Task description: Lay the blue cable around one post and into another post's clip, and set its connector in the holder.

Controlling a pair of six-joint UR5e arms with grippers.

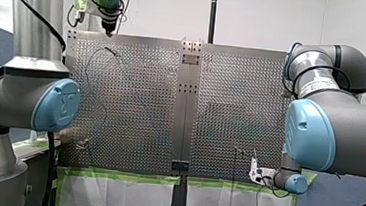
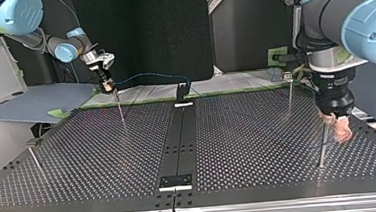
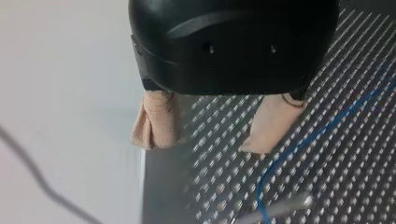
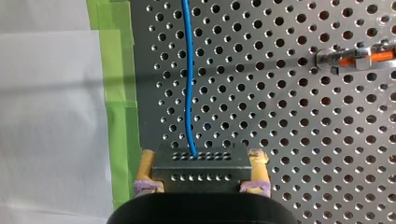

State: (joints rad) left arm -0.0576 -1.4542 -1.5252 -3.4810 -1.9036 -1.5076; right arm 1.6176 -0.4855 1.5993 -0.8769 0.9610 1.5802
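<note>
The blue cable (image 4: 188, 70) leaves the black connector (image 4: 201, 163) and runs straight ahead over the perforated desk (image 4: 280, 140). It passes to one side of a post's clip (image 4: 359, 58) with orange in it, without touching it.

My right gripper (image 2: 107, 85) has its yellow-padded fingers closed on the connector's two ends, probably to keep the block square for seating. In the top view it hangs above the desk's far edge at the left, near a post (image 2: 120, 110). From there the cable arcs through the air toward a black bracket (image 2: 181, 92) on the middle strip, which I take to be the holder. The connector is not in it yet.

My left gripper (image 3: 203, 142) stands at the opposite corner, its beige pads wide apart and holding nothing. The cable lies on the desk just ahead of it, beside a metal post (image 3: 280, 207), so this gripper seems placed to guide that stretch.
</note>
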